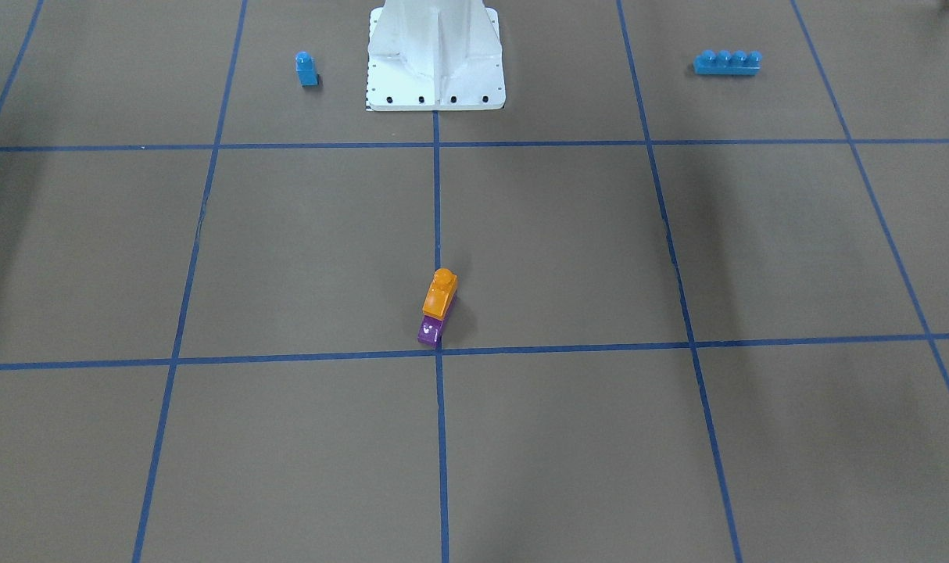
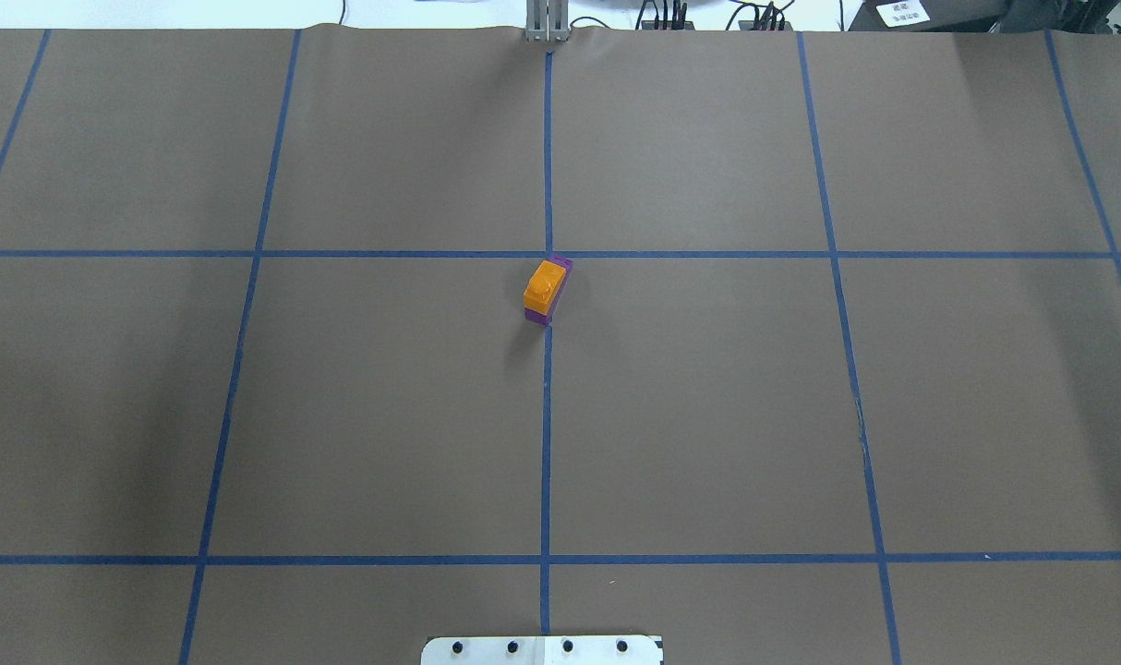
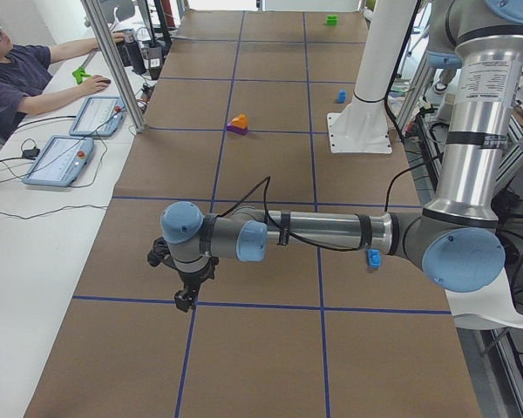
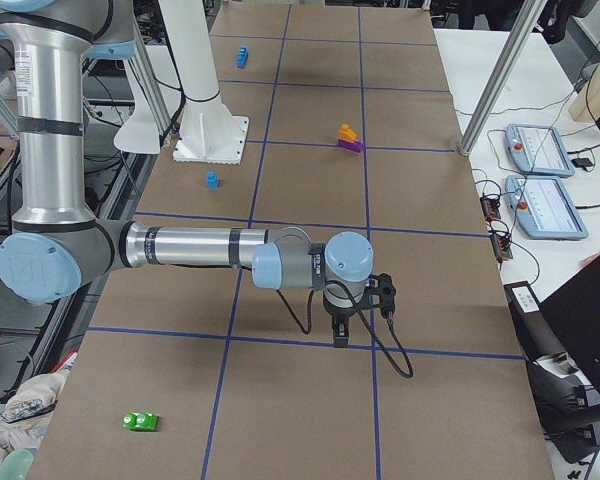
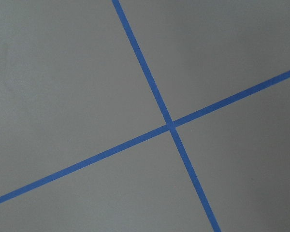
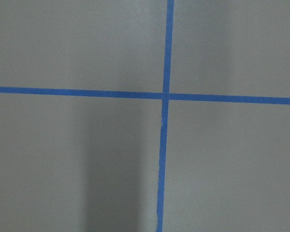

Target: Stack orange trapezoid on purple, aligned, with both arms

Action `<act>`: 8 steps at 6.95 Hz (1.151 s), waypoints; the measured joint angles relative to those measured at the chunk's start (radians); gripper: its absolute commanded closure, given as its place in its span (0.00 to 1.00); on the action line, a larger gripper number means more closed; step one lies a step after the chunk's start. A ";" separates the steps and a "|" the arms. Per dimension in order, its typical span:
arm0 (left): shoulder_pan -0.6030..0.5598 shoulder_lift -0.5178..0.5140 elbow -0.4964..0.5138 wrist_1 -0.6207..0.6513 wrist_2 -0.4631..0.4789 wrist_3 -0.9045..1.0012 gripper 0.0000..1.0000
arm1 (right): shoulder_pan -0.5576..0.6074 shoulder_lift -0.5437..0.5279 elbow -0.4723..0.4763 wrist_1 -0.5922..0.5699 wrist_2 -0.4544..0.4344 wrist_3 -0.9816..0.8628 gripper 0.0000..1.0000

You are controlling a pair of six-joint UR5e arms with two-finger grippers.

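The orange trapezoid (image 1: 441,291) sits on top of the purple brick (image 1: 430,331) near the table's middle, by the centre tape line. The stack also shows in the overhead view, orange (image 2: 544,284) over purple (image 2: 537,317). No gripper touches it. My left gripper (image 3: 185,300) shows only in the exterior left view, far from the stack, pointing down over a tape crossing. My right gripper (image 4: 340,340) shows only in the exterior right view, likewise far away. I cannot tell whether either is open or shut. Both wrist views show only bare mat and tape.
A small blue brick (image 1: 306,69) and a long blue brick (image 1: 727,62) flank the white pedestal base (image 1: 435,86). A green brick (image 4: 140,421) lies near the right end. An operator (image 3: 17,74) sits at the side with tablets (image 3: 57,161).
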 measured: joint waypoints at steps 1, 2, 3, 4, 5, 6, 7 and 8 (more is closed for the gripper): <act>0.000 0.000 -0.006 0.011 0.000 -0.034 0.00 | 0.002 0.000 0.002 -0.001 0.004 0.001 0.00; 0.000 0.000 -0.012 0.016 0.000 -0.054 0.00 | 0.003 -0.001 0.004 -0.003 0.006 0.005 0.00; 0.000 0.000 -0.016 0.020 0.001 -0.063 0.00 | 0.003 -0.001 0.004 -0.004 0.006 0.009 0.00; 0.000 0.000 -0.016 0.021 0.001 -0.066 0.00 | 0.003 -0.002 0.004 -0.006 0.006 0.012 0.00; 0.001 0.001 -0.016 0.022 0.001 -0.068 0.00 | 0.003 -0.004 0.003 -0.007 0.007 0.013 0.00; 0.001 0.003 -0.014 0.022 0.001 -0.068 0.00 | 0.003 -0.006 0.003 -0.008 0.006 0.014 0.00; 0.001 0.007 -0.015 0.022 0.000 -0.068 0.00 | 0.003 -0.006 0.001 -0.009 0.005 0.014 0.00; 0.002 0.009 -0.016 0.022 -0.001 -0.068 0.00 | 0.003 -0.007 0.001 -0.009 0.004 0.014 0.00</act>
